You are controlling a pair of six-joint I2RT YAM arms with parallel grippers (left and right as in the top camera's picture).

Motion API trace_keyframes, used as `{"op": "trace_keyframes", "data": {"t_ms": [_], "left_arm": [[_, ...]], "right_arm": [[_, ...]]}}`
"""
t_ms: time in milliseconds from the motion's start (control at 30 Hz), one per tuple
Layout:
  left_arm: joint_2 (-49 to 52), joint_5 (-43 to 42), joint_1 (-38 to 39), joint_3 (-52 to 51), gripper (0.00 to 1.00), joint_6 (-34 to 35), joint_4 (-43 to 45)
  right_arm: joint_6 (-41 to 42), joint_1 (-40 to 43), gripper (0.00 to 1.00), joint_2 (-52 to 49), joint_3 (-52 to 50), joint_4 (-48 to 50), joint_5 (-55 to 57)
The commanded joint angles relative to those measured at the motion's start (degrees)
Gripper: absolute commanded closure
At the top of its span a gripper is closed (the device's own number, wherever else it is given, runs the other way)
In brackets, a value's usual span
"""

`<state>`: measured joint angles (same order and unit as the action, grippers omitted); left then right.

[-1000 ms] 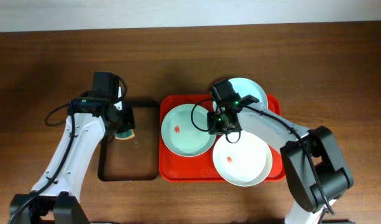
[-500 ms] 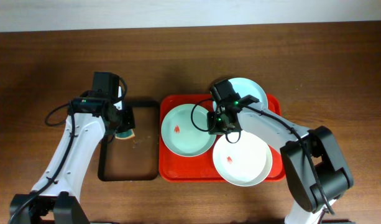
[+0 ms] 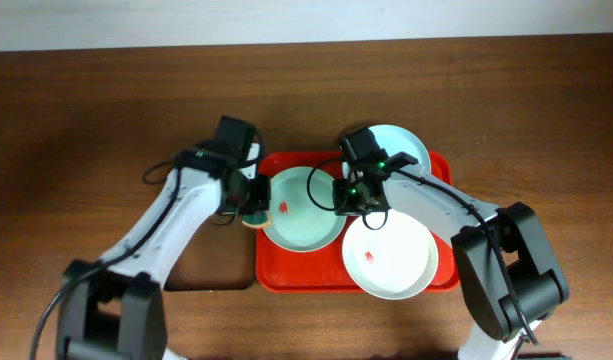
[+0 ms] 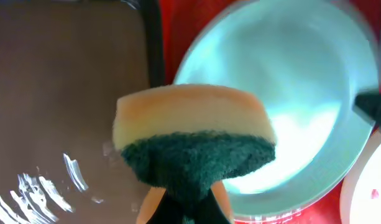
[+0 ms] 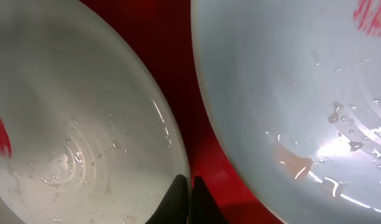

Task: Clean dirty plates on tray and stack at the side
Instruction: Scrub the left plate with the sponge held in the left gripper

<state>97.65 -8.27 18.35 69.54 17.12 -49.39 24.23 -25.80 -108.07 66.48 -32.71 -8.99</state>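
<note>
— At the tips of the left gripper (image 4: 185, 202), what was held?

— A sponge (image 4: 193, 134), yellow on top with a dark green pad at the finger end, pinched tight. The fingertips showed in front of it. It hung over the 9 o'clock rim of the nine o'clock plate (image 3: 304, 212), and I could not tell whether it touched.

— And the right gripper (image 5: 189, 194)?

— Closed, with its tips together at the same plate's 3 o'clock rim. Whether the rim sat between them could not be made out.

— Where were the plates?

— All three lay on the tray (image 3: 281, 272). The five o'clock plate (image 3: 396, 262) showed a red smear (image 3: 369, 255), and so did the nine o'clock plate. The one o'clock plate (image 3: 404, 148) was partly covered by the right arm, so much of its face went unseen.

— Further out?

— A black tray (image 4: 154, 43) sat at 9 o'clock of the red one, largely under the left arm from overhead. Both stood on the brown table (image 3: 86, 100).
</note>
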Motion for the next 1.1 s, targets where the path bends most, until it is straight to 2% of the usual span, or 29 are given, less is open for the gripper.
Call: {"op": "trace_keyframes", "data": {"t_ms": [0, 67, 167, 400, 567, 700, 733, 867, 900, 967, 1067], "left_arm": [[6.8, -1.4, 1.1, 13.6, 1.00, 1.3, -8.0], [12.7, -1.4, 2.7, 19.1, 1.00, 1.1, -9.9], [18.9, -1.4, 4.3, 19.4, 1.00, 1.1, -9.2], [21.9, 2.1, 5.1, 19.4, 1.00, 1.4, -7.5], [28.3, 1.7, 7.5, 19.4, 1.00, 1.4, -5.8], [27.6, -15.0, 6.3, 20.7, 1.00, -1.4, -5.6], [26.3, -16.6, 5.2, 21.6, 1.00, -1.4, -5.6], [15.7, -12.7, 0.1, 21.8, 1.00, -1.4, -6.0], [15.2, -7.4, 0.7, 21.7, 1.00, -1.4, -7.8], [15.3, -2.0, 2.2, 19.5, 1.00, -1.3, -8.1], [15.3, -0.9, 3.8, 9.2, 1.00, -0.7, 2.2]], "right_arm": [[0.3, -0.1, 0.96, -0.4, -0.2, 0.5, -2.0], [0.3, -0.1, 0.96, -0.4, -0.2, 0.4, -2.0], [0.3, -0.1, 0.96, -0.4, -0.2, 0.4, -2.0], [0.3, -0.1, 0.96, -0.4, -0.2, 0.4, -2.0], [0.3, -0.1, 0.96, -0.4, -0.2, 0.4, -2.0], [0.3, -0.1, 0.96, -0.4, -0.2, 0.4, -2.0], [0.3, -0.1, 0.96, -0.4, -0.2, 0.4, -2.0], [0.3, -0.1, 0.96, -0.4, -0.2, 0.4, -2.0], [0.3, -0.1, 0.96, -0.4, -0.2, 0.4, -2.0], [0.3, -0.1, 0.96, -0.4, -0.2, 0.4, -2.0], [0.3, -0.1, 0.96, -0.4, -0.2, 0.4, -2.0]]}}
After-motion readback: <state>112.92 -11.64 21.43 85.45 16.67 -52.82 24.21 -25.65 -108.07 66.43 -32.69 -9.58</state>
